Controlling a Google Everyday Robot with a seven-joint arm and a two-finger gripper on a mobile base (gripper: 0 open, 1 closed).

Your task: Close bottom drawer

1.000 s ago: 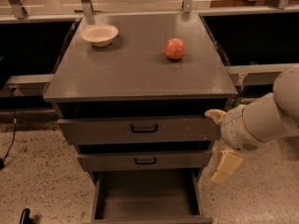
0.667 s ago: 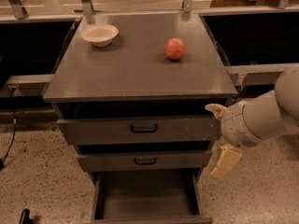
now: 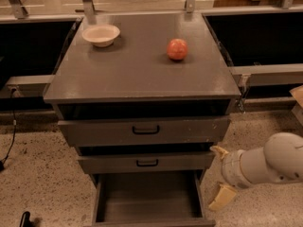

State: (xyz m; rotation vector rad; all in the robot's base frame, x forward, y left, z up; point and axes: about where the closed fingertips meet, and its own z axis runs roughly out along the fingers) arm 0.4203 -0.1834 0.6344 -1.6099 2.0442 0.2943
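The bottom drawer (image 3: 147,195) of the grey-brown cabinet (image 3: 142,74) stands pulled far out, its deep plain box empty; its front panel and handle are cut off by the lower frame edge. My gripper (image 3: 220,174) is just right of the drawer's right side wall, level with the drawer, on a white arm (image 3: 265,167) coming in from the right. Its two cream fingers (image 3: 222,196) are spread apart and hold nothing. The gripper is not touching the drawer.
The top drawer (image 3: 144,130) and the middle drawer (image 3: 147,162) are each slightly ajar. A white bowl (image 3: 101,34) and a red apple (image 3: 177,49) sit on the cabinet top. Speckled floor lies on both sides, with a black cable (image 3: 12,136) at left.
My arm and gripper have dropped from beside the top and middle drawers to beside the open bottom drawer. The drawers have not moved.
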